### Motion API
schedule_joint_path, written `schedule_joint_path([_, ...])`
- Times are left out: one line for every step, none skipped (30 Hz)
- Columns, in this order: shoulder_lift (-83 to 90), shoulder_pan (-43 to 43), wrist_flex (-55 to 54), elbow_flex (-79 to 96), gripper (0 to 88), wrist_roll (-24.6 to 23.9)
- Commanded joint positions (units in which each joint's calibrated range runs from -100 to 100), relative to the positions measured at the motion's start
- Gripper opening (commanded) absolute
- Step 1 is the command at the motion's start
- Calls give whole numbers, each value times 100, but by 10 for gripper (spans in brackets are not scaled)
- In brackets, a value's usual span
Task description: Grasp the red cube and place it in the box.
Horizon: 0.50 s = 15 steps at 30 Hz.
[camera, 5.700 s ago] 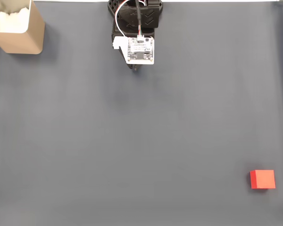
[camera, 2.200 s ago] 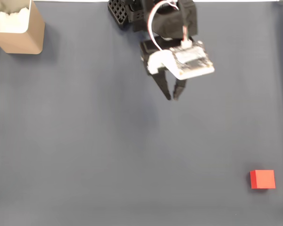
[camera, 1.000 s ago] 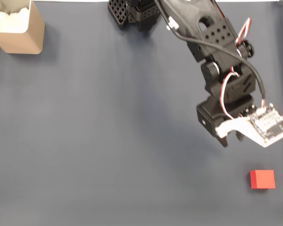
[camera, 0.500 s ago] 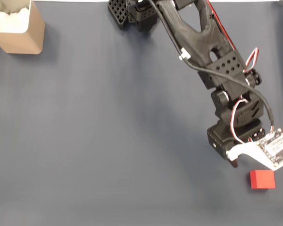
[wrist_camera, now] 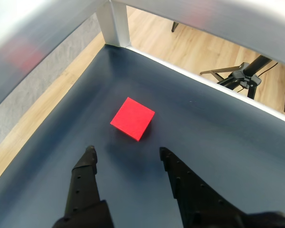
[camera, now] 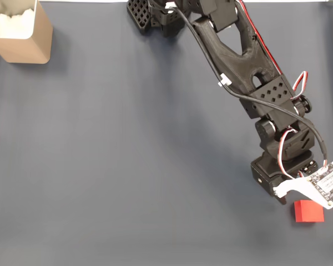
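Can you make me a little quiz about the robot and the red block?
1. True or false: the hand is already squeezing the red cube.
2. In the fixed view, the box sits in which corner? A) top left B) bottom right C) top right
3. Fill in: in the wrist view, the hand's two fingers are spread ____.

Key: 1 false, the cube lies on the mat just ahead of the fingertips. 2 A. 3 open.

From the fixed view I lose the gripper (camera: 291, 200) fingertips under the wrist's white circuit board (camera: 324, 187). The box (camera: 16, 30), at the mat's (camera: 127, 166) far left corner, is cut by the frame's left and top edges.
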State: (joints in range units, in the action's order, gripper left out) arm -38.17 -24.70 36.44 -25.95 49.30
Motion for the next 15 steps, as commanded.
schedule_joint_path([-39, -101, -103, -480, 327, -73])
schedule_joint_path([-91, -108, -103, -544, 330, -78])
schedule_joint_path([-152, -122, -103, -626, 334, -83])
schedule_joint_path([-213, -129, -103, -699, 338, -88])
schedule_joint_path([-273, -136, -103, -781, 342, -98])
schedule_joint_path([-325, -136, -119, -854, 345, -98])
schedule_joint_path([-377, -143, -152, -918, 348, -98])
schedule_joint_path([-438, -143, -193, -982, 351, -98])
schedule_joint_path([-490, -136, -234, -1046, 353, -98])
schedule_joint_path([-542, -136, -267, -1119, 354, -98])
schedule_joint_path([-594, -129, -267, -1201, 355, -98])
schedule_joint_path([-646, -122, -267, -1283, 355, -107])
schedule_joint_path([-698, -122, -275, -1356, 356, -112])
schedule_joint_path([-741, -115, -291, -1420, 356, -122])
schedule_joint_path([-776, -115, -299, -1474, 357, -127])
